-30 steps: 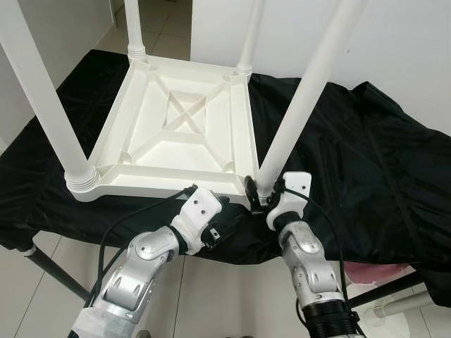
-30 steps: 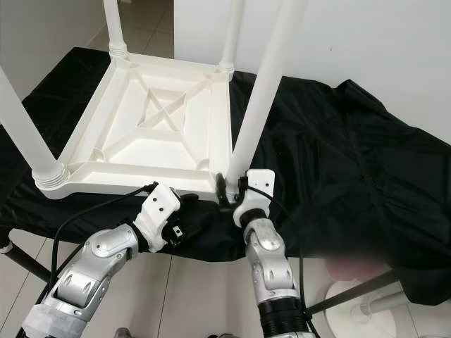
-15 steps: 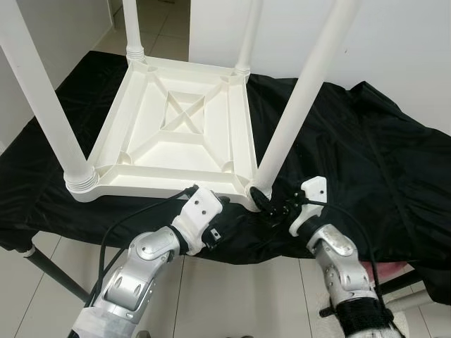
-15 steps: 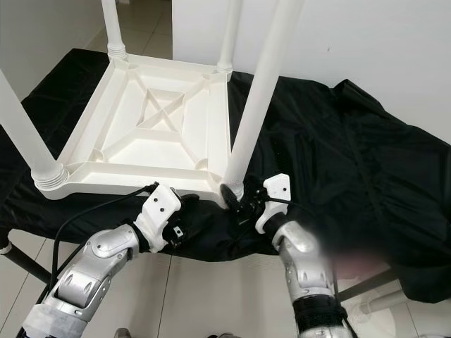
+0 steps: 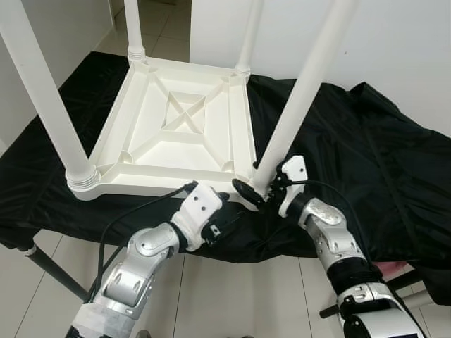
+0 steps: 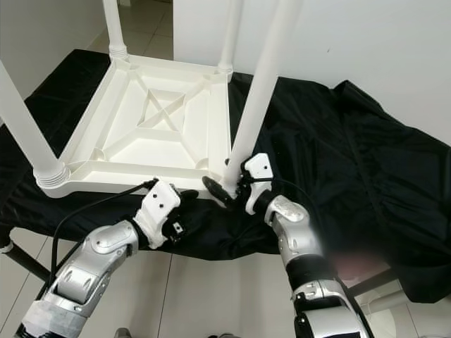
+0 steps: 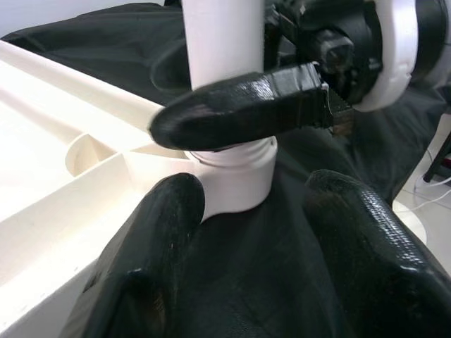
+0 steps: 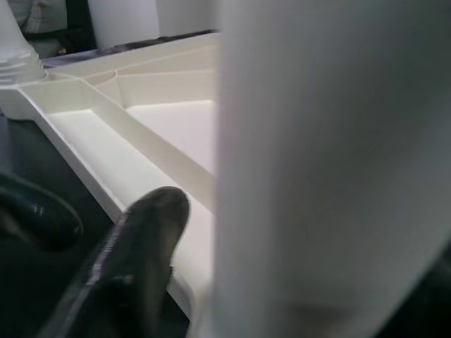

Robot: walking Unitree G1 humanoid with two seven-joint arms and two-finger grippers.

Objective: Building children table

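Two hands meet at the table leg (image 5: pixel 299 105): right hand (image 5: pixel 255 189) open around it, left hand (image 5: pixel 224 224) open below.

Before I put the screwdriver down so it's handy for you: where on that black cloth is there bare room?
The black cloth lies bare to the right of the upturned white table, from the near right leg out to the wall. It is crowded at that leg's base, where the right gripper and left gripper meet.
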